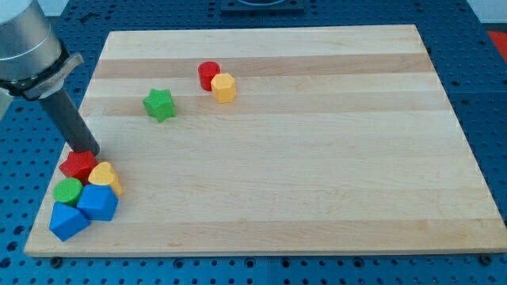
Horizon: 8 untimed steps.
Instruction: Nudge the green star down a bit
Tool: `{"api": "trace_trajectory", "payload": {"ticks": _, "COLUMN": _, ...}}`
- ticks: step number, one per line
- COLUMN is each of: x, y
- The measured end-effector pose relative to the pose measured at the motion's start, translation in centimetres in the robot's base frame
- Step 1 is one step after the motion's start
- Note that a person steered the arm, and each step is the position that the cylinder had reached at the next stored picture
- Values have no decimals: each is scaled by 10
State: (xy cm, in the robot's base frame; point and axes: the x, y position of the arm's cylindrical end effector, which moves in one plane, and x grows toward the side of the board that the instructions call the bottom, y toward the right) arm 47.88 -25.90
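Note:
The green star (159,104) lies on the wooden board (317,158) in the upper left part, alone. My tip (89,153) is at the view's lower left, well below and left of the star, touching the top edge of a red star block (78,165). The dark rod rises from the tip toward the view's top left.
A cluster sits at the lower left: the red star, a yellow block (104,176), a green cylinder (68,191), and two blue blocks (98,203) (67,221). A red cylinder (208,74) and a yellow block (224,87) touch, right of the green star.

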Motion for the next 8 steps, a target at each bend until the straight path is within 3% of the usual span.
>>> {"api": "trace_trajectory", "payload": {"ticks": 1, "x": -12, "y": 47}}
{"api": "trace_trajectory", "payload": {"ticks": 2, "x": -16, "y": 162}}
{"api": "trace_trajectory", "payload": {"ticks": 3, "x": -48, "y": 236}}
{"api": "trace_trajectory", "payload": {"ticks": 4, "x": -119, "y": 291}}
{"api": "trace_trajectory", "payload": {"ticks": 5, "x": -191, "y": 302}}
{"api": "trace_trajectory", "payload": {"ticks": 6, "x": -218, "y": 224}}
{"api": "trace_trajectory", "payload": {"ticks": 7, "x": -208, "y": 132}}
{"api": "trace_trajectory", "payload": {"ticks": 8, "x": -162, "y": 87}}
